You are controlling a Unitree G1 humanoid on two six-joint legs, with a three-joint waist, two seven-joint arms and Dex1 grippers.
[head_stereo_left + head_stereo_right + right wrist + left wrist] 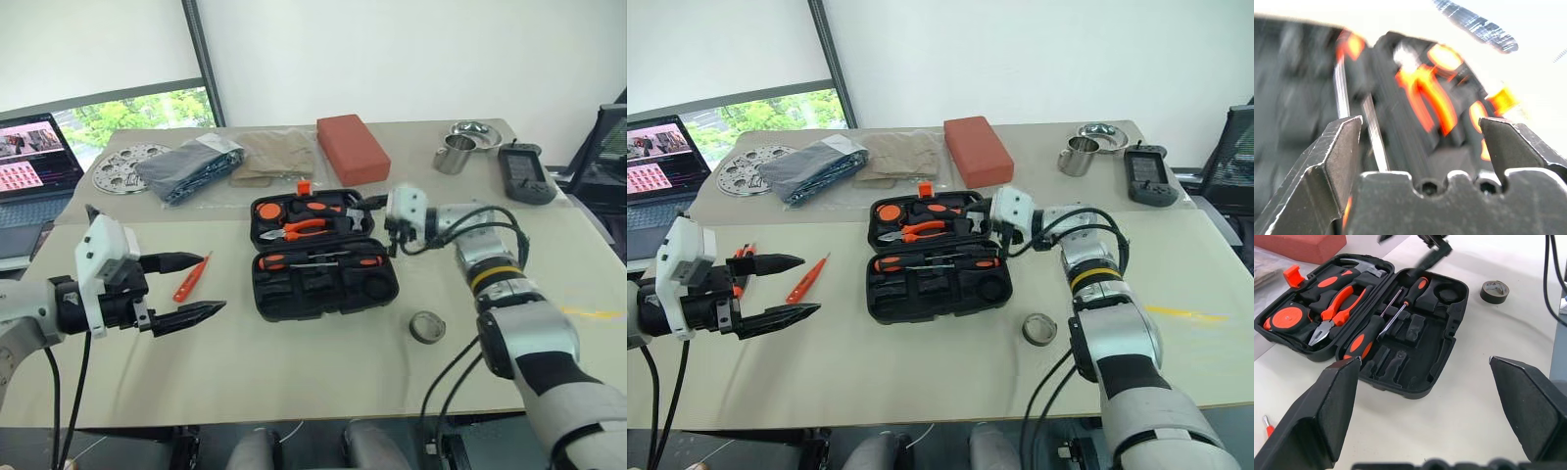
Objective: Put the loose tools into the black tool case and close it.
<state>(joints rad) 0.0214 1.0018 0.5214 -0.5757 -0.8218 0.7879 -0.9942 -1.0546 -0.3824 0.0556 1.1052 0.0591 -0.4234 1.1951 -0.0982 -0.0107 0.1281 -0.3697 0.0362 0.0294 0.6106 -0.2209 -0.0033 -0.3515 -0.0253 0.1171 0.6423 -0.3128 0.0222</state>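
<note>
Hovering well up at about 8 o'clock on the table (pixel 294 377), the left tool (pixel 186 289) has its fingers spread wide and empty, pointing toward 3 o'clock. Just beyond its upper fingertip lies the slim orange screwdriver (pixel 191 278), long axis running 7 to 1 o'clock; the left arm is clearly nearer to it. In the right eye view another small orange tool (pixel 744 262) lies by the left wrist, too hidden to identify.

Grey ring roll (pixel 427 326) sits at 4 o'clock from the case, beside the right forearm, well apart from the case wall, bare table all round it.

Black tool case (pixel 323 257) lies open flat at centre, hinge running 9 to 3 o'clock. Two long-shafted screwdrivers (pixel 1393 316) lie in the near half, pliers (pixel 299 228) and other orange-handled tools in the far half; several near slots look empty.

Right tool (pixel 377 205) hangs over the case's 2 o'clock corner, fingers parted, nothing pinched, pointing toward 9 o'clock.

Judgement: next pick is probably from the case, by the right tool. Room in the near half is open; the table's front edge is well clear.

Beyond the case: red-brown block (pixel 352 148), steel cup (pixel 453 155), dark handheld device (pixel 524 174), not task items.
</note>
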